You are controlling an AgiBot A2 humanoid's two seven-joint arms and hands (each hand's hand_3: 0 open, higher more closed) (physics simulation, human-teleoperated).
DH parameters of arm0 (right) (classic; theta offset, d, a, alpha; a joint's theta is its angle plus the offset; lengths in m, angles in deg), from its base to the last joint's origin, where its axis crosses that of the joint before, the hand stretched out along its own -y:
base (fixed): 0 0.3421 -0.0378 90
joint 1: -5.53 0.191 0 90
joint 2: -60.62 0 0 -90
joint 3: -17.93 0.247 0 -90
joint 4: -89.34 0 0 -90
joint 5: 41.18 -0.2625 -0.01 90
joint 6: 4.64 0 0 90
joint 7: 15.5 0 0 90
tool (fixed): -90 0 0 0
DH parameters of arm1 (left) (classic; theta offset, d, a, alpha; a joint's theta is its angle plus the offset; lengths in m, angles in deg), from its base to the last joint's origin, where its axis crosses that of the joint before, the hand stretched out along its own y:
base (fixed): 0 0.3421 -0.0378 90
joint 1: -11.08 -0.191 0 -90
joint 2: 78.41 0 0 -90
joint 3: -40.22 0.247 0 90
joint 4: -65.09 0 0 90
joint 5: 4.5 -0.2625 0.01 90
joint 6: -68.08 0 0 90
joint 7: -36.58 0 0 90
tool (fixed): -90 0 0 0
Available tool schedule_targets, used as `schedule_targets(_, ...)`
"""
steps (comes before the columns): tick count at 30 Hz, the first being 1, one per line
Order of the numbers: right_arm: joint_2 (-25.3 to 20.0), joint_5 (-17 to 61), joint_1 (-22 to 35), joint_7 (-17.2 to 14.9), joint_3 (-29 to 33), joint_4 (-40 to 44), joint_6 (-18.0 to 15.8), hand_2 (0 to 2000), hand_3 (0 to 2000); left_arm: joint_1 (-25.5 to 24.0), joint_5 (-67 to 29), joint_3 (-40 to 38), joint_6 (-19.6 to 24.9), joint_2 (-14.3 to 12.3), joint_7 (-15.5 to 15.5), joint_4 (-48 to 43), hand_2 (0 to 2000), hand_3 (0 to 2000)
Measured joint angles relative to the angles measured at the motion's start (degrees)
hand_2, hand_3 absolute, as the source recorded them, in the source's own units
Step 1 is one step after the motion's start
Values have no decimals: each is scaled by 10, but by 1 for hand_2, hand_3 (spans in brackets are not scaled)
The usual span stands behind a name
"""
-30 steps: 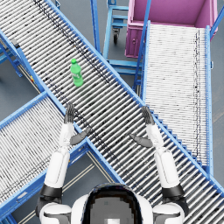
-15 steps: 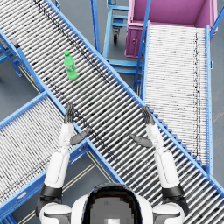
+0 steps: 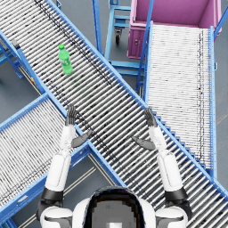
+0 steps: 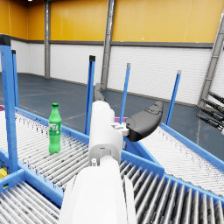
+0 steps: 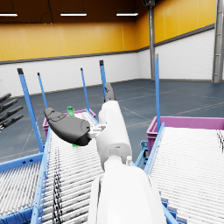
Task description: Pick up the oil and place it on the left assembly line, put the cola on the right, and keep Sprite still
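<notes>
A green bottle (image 3: 65,59) stands upright on the middle roller belt (image 3: 111,100), far left. The left robot hand (image 3: 73,129) and right robot hand (image 3: 148,131) hover over its near stretch — fingers spread, holding nothing.

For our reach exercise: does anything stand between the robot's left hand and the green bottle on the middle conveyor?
Nothing visible does. Only bare rollers of the conveyor lie between the left hand and the upright green bottle, and the fingers hold nothing.
</notes>
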Motion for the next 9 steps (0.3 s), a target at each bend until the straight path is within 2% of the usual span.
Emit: schedule_targets(9, 0, 0, 0, 0, 0, 0, 0, 0, 0, 0, 0, 0, 0, 0, 0, 0, 0, 0)
